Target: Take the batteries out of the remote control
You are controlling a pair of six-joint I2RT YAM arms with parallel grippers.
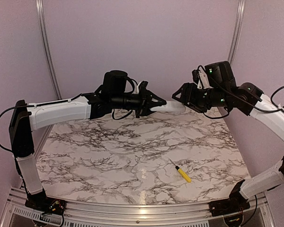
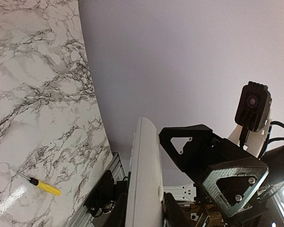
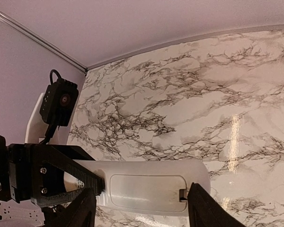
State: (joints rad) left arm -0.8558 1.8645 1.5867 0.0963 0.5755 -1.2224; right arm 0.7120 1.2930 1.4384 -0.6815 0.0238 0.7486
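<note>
We hold the remote control [image 3: 146,184] level above the marble table's [image 1: 109,156] far side. The left gripper [image 1: 157,102] clamps one end so the right gripper [image 1: 179,97], jaws apart and empty, can reach the unopened battery cover [image 3: 149,187]; the batteries stay hidden.

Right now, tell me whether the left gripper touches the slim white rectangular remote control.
Touching. The right wrist view shows the left gripper clamped on the remote control's end.

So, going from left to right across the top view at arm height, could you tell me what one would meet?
Left arm → left gripper → remote → right gripper → right arm. The screwdriver sits under the remote in that picture, so I left it out.
</note>
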